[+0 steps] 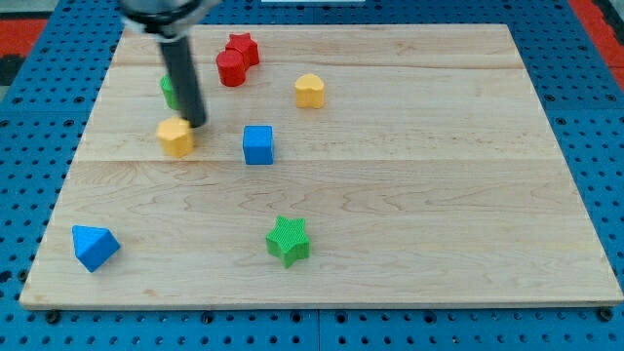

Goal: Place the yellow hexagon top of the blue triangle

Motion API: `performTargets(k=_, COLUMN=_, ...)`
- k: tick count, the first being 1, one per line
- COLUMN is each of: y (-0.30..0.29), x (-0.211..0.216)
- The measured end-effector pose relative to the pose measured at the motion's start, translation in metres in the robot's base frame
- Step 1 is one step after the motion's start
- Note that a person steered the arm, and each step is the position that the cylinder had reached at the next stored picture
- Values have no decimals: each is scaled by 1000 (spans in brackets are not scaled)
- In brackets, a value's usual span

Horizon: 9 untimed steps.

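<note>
At the view's upper left of the wooden board [409, 195], my tip [198, 125] touches the yellow hexagon block [176, 136] at its upper right; no pincer fitted. Blue triangle block [95, 246] sits well apart, lower left. Approach step; next likely push down-left.

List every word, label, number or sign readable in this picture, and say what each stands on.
None: no text, number or sign shows anywhere.
The wooden board is bare wood.
The blocks are plain: yellow hexagon, blue triangle, blue cube, green star, yellow heart, two red blocks, a green block behind my tip.
My tip, beside the yellow hexagon, carries no marking.
</note>
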<state>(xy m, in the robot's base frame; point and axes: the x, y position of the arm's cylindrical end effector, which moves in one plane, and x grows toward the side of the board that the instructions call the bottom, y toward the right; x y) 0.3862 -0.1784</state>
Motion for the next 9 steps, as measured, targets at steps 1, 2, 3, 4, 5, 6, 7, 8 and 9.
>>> performTargets(k=1, y=19, x=6)
performTargets(k=2, y=-29, x=39)
performTargets(k=3, y=-38, x=52)
performTargets(k=4, y=-40, x=31)
performTargets(k=5, y=-67, x=43)
performTargets(k=6, y=-38, x=78)
performTargets(k=7, y=-43, x=77)
performTargets(k=8, y=-19, x=94)
performTargets(k=9, y=-21, x=114)
